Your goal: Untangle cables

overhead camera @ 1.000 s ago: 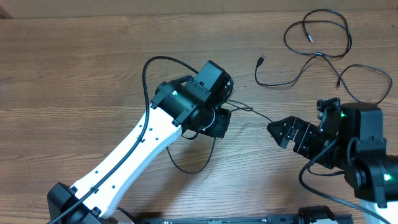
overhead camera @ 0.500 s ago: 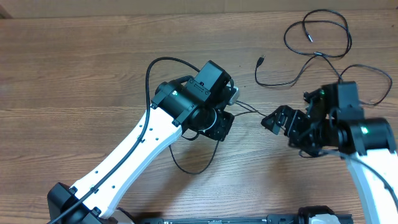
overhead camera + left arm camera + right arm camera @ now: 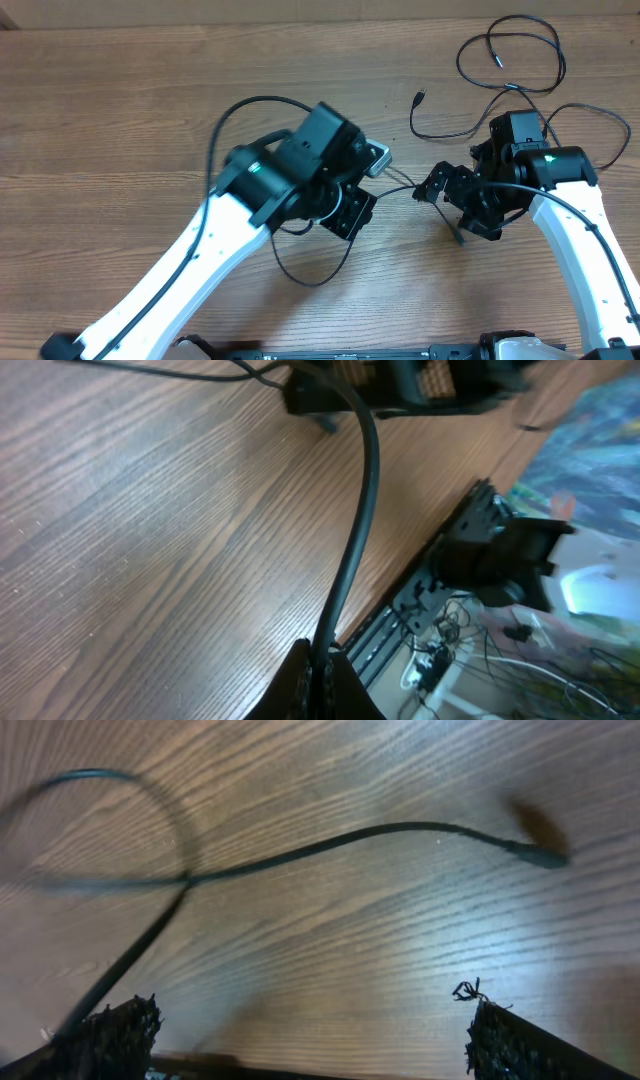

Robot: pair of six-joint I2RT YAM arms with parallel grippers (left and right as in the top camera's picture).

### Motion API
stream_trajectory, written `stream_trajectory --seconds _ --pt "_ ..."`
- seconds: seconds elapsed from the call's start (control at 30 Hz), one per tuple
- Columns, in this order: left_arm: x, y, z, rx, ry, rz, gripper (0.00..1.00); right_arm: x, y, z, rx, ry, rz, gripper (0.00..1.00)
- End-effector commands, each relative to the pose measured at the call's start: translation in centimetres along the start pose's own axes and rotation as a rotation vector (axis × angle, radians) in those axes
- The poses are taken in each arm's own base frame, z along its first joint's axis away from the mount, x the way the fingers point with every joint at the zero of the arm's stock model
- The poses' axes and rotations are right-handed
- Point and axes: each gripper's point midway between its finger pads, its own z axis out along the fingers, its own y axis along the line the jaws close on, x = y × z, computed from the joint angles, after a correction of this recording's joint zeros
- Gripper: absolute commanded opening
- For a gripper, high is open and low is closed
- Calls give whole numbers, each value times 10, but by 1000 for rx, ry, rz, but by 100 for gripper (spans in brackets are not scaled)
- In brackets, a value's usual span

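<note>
Upper right of the overhead view: the cables (image 3: 512, 88) lie in loose open loops on the wooden table (image 3: 120, 110). One small plug end (image 3: 419, 97) points toward the middle of the frame.
Middle of the overhead view: one thin black strand (image 3: 402, 180) runs from under the left wrist rightward as far as the right gripper (image 3: 438, 190). Whether it touches the fingers there cannot be told.
Lower middle of the overhead view: a further loop (image 3: 315, 272) of thin cable curves out below the left wrist toward the bottom edge.
Left gripper (image 3: 316, 678): the jaws are pressed together, pinching a black cord (image 3: 360, 490). In the left wrist view the cord rises from the fingertips at bottom centre to the top of the frame.
Right gripper jaws: spread wide, with nothing between them. In the right wrist view the two fingertips sit in the bottom left and bottom right corners.
Under the right gripper: a thin cable (image 3: 330, 845) hangs above the wood across the upper half of the right wrist view. It curls into a blurred loop at upper left, and its tip (image 3: 540, 853) is at the right.
Arms: both are white. The left one enters from the bottom left of the overhead view and the right one from the bottom right.
</note>
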Motion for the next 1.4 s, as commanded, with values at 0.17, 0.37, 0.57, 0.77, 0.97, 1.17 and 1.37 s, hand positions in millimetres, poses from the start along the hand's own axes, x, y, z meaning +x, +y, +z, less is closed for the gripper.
stream_trajectory --seconds 0.17,0.37,0.57,0.77,0.97,1.17,1.37 --pt "5 -39 -38 127 -79 100 4 -15 6 -2 -11 -64 -33 100" --pt "11 -56 -56 195 -116 156 4 -24 1 -3 23 -109 -40 100" --pt "17 -64 -68 219 -137 179 4 -35 -20 -6 141 -181 33 100" --pt "21 -67 -74 225 -148 200 4 -45 -47 -14 281 -274 172 100" --pt "21 -64 -75 204 -154 205 4 -32 -31 -7 192 -189 132 100" --pt "20 -62 -74 188 -156 204 4 -16 -3 -2 41 -79 -24 100" --pt "21 -51 -72 130 -149 189 4 2 25 -2 -125 15 -175 100"
